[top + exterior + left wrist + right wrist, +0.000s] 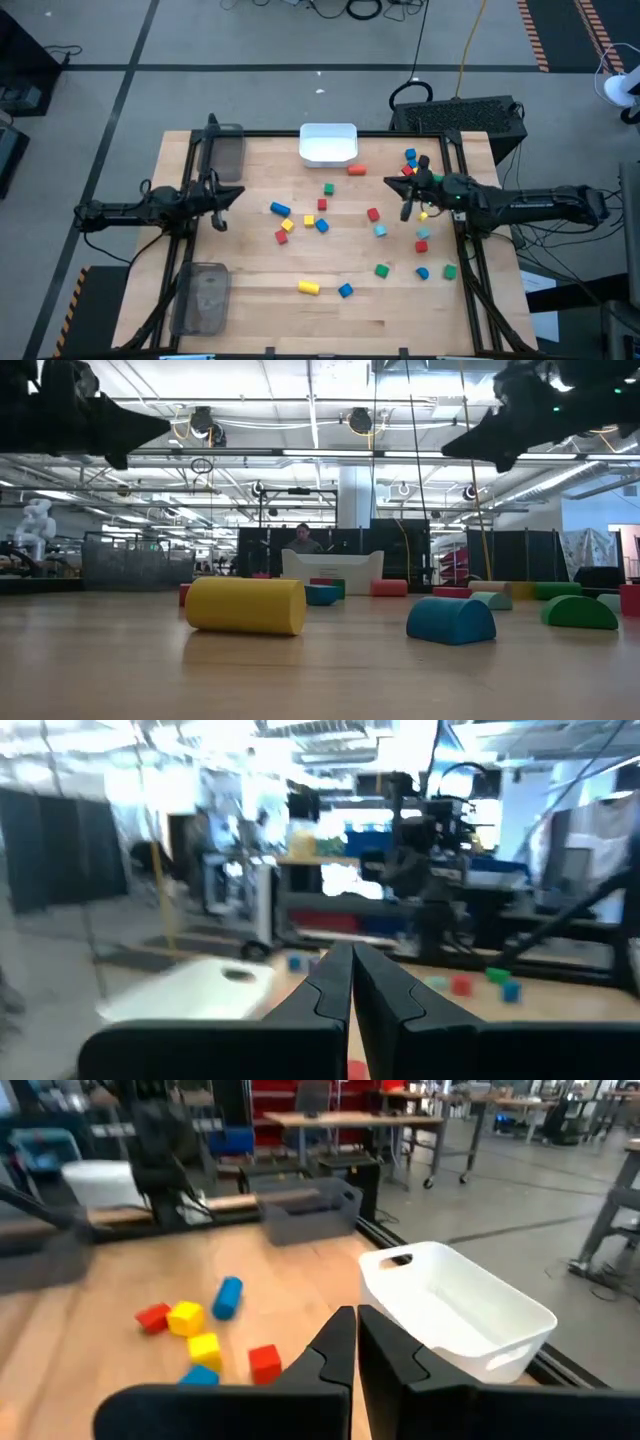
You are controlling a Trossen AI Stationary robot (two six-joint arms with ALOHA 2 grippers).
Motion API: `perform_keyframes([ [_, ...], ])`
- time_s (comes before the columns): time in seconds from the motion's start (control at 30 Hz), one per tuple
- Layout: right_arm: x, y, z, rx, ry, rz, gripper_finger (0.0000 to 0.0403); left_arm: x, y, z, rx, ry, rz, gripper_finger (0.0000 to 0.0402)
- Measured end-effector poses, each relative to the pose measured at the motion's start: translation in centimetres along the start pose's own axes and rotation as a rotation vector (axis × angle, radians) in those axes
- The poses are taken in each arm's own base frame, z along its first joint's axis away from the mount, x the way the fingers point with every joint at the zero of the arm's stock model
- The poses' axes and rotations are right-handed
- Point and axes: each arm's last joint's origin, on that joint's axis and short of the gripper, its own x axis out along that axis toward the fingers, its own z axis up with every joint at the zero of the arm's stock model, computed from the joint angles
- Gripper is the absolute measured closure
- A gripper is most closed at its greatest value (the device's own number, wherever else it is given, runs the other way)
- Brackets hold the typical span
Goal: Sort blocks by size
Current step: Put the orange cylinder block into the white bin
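Observation:
Small wooden blocks in red, blue, green and yellow lie scattered on the wooden table, among them a yellow cylinder (308, 287) (246, 605), a blue cylinder (279, 208) and a red bar (356, 170). Each lies on the tabletop. My left gripper (238, 192) (350, 988) hovers shut above the table's left side, with nothing between its fingers. My right gripper (390, 181) (355, 1342) hovers shut above the table's right side, pointing toward the white bin (328, 143) (455, 1310). Both stay clear of the blocks.
The white bin stands at the middle of the far edge. One clear grey tray (228, 152) sits at the far left and another (203, 297) at the near left. A cluster of blocks (412, 160) lies under my right arm. A person sits beyond the table (303, 540).

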Motion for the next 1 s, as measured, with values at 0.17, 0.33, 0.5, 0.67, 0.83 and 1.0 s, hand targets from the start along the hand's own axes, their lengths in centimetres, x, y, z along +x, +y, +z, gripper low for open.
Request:
perform_keyframes([
  [0.17,2.8,-0.3,0.7,-0.016,0.100,-0.064,0.0400,0.0,0.1,-0.3,0.068,0.037,0.032,0.0386],
  [0.33,5.8,-0.4,1.1,-0.070,0.186,-0.093,0.0366,0.0,0.1,-0.7,0.078,0.073,0.029,0.0386],
  [0.5,8.3,-0.7,0.9,-0.141,0.285,-0.117,0.0312,-0.1,0.1,-1.0,0.039,0.108,0.046,0.0386],
  [0.67,10.0,-1.6,-0.2,-0.208,0.376,-0.143,0.0257,0.1,0.4,-1.6,0.006,0.161,0.092,0.0386],
  [0.83,11.2,-3.7,-2.0,-0.240,0.473,-0.115,0.0229,0.4,0.7,-2.2,-0.003,0.225,0.136,0.0386],
  [1.0,12.5,-6.0,-2.6,-0.183,0.528,-0.068,0.0225,0.9,1.2,-2.8,0.000,0.294,0.195,0.0386],
])
